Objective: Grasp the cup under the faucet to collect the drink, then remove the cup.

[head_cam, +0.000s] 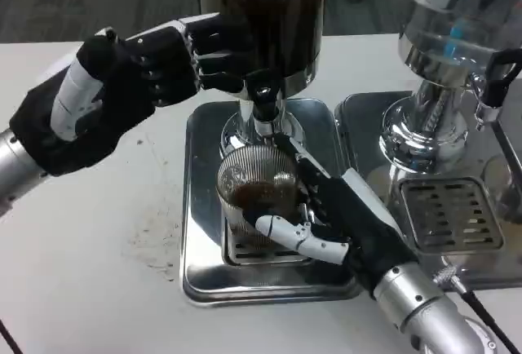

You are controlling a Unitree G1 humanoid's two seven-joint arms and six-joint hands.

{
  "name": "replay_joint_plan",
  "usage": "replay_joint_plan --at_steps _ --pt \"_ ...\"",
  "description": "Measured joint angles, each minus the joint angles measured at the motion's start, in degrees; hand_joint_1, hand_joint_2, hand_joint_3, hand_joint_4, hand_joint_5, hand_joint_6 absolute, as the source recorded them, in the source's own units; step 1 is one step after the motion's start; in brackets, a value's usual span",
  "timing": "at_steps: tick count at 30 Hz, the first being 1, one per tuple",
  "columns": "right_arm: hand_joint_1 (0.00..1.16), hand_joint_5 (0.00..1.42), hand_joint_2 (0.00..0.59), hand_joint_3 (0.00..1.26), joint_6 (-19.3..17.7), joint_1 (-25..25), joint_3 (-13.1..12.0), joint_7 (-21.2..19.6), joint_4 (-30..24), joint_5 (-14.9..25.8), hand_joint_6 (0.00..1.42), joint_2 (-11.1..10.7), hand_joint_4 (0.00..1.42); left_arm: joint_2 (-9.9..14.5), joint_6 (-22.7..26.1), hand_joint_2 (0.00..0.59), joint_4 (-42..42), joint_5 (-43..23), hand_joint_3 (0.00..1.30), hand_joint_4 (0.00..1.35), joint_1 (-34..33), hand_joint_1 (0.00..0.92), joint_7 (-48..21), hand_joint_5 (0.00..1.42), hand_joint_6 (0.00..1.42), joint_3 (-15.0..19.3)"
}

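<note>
A ribbed clear cup stands on the drip grate of a steel tray, directly below the black faucet of a dark drink dispenser. Brown drink lies in the cup's bottom. My right hand wraps the cup from its right side, with fingers around its front and back. My left hand is raised at the faucet's left, its fingertips touching the dispenser's tap area. Whether it presses a lever is hidden by the fingers.
A second, shiny steel dispenser stands on its own tray with a drip grate to the right, close to my right forearm. Its black tap juts out. Brown stains mark the white table at left.
</note>
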Motion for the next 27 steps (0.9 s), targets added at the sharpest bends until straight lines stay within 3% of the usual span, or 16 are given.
replay_joint_plan --at_steps 27 --pt "0.61 0.00 0.227 0.02 -1.60 -1.14 -0.21 0.46 2.11 1.03 0.13 -0.23 0.00 1.06 3.25 0.090 -4.54 -3.20 0.24 0.18 7.85 0.000 2.59 0.23 0.27 5.81"
